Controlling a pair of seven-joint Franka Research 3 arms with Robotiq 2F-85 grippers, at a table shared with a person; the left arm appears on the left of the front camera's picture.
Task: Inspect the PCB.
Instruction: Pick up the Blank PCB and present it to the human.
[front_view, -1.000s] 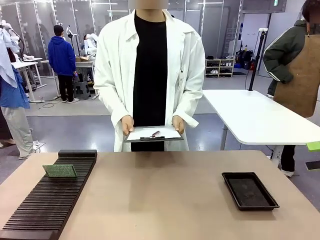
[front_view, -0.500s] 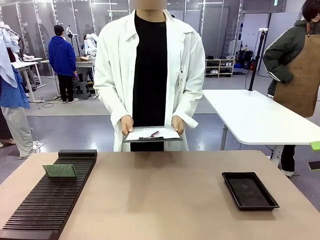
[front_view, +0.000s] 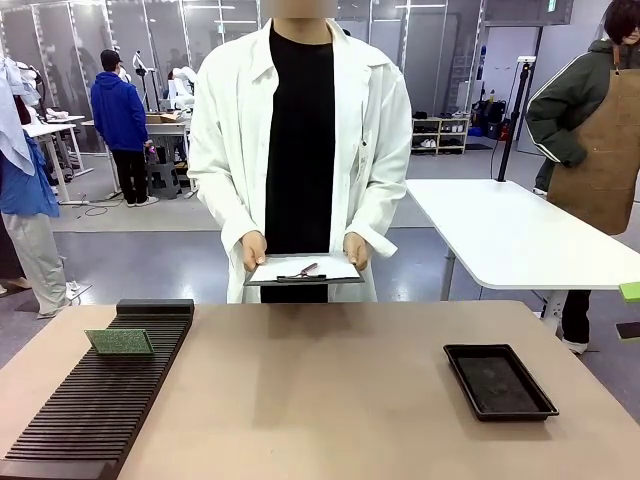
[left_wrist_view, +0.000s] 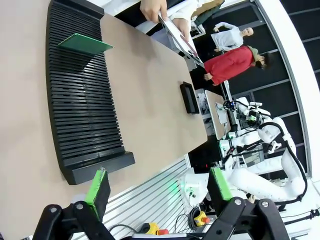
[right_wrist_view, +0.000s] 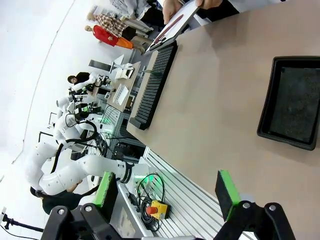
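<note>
Our left jaws rise from the bottom edge, spread wide, their green pads (left_wrist_view: 98, 189) gripping nothing. Above them on the tabletop (left_wrist_view: 145, 100) lies a long black slotted rack (left_wrist_view: 82, 115). The PCB (left_wrist_view: 84, 43) stands in a slot near its upper-left end. A small black tray (left_wrist_view: 189, 98) sits mid-frame. At the top, a person's hand (left_wrist_view: 152, 7) holds a clipboard (left_wrist_view: 177, 36).

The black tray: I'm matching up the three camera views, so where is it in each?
Front view: black tray, lower right, on the table's right part.
Left wrist view: tray small, upper centre, across the tabletop.
Right wrist view: tray large, at the right edge, upper half.
Shared landmark: the black slotted rack, at the table's other side from the tray in every view.
</note>
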